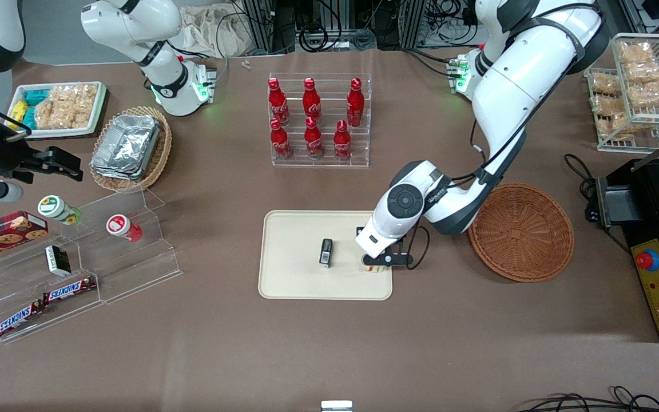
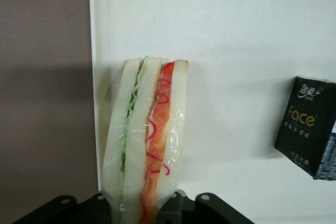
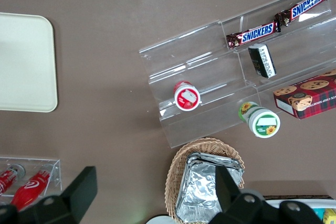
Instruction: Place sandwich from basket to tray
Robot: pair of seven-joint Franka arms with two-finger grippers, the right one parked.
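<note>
We start with the brown desk [image 1: 329, 355] that fills the front view, then the cream tray [image 1: 295, 240] at its centre, with the round reddish basket [image 1: 521, 232] at centre right of the frame, just beside the tray toward the working arm's end and now without anything in it that we can see. The left arm reaches down over the tray's edge nearest the basket, and its end effector [image 1: 382, 264] sits low there, pinching the sandwich [image 2: 149, 140] by one end. In the wrist view the sandwich runs straight out from the fingers, its long axis lengthwise away from the end effector, layered edge of bread, green and red filling facing the camera, its free end pointing into the tray along the rim. It looks to be over or on the tray floor, just inside the rim; we judge only letting go remains. A small dark packet [image 1: 326, 252] stands near the tray's middle, apart from the sandwich.
</note>
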